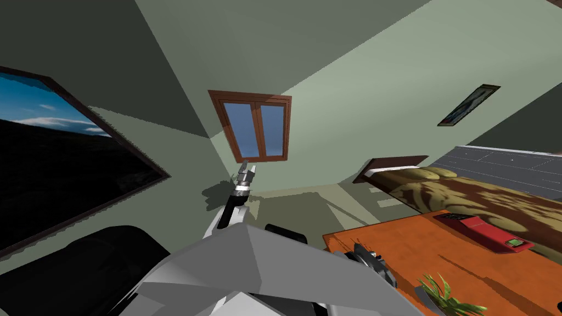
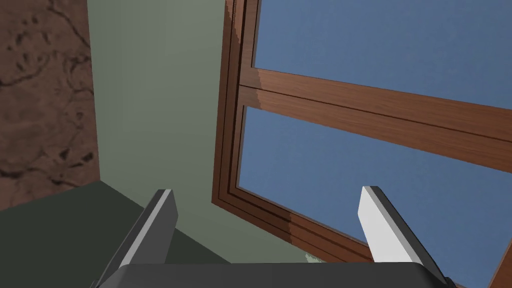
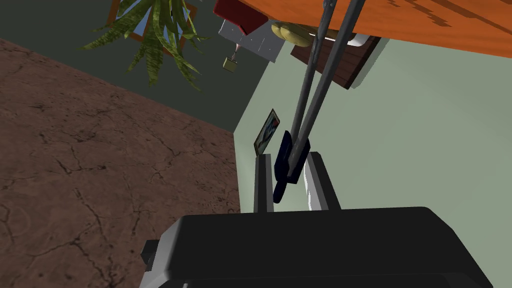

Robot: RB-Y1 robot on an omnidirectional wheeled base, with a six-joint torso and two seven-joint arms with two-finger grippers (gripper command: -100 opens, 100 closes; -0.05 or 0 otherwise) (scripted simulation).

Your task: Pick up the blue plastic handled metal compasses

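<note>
- Compasses [image 3: 294, 156]: the dark blue handle sits pinched between the two fingers of the right tool [image 3: 288, 157], and the two thin grey metal legs run straight out beyond the fingertips, close together.
- The right tool is drawn narrow, and its blades press the sides of the handle.
- In the right wrist view the legs cross in front of the orange bench [image 3: 425, 25]. Whether their tips touch it I cannot tell.
- From the head view, the right tool [image 1: 375, 262] hangs at the near edge of the bench [image 1: 483, 274], by its corner.
- Further along the bench lies a flat red thing [image 1: 485, 230] with a small green patch on it, well apart from the tool.
- A green leafy plant [image 1: 447, 296] stands at the near side of the bench, just beside the right tool.
- Past the bench is a bed [image 1: 477, 192] with a brown patterned cover.
- The left tool [image 1: 245, 167] is raised high in front of the chest, well apart from the bench.
- Its fingers [image 2: 162, 225] stand wide with nothing between them.
</note>
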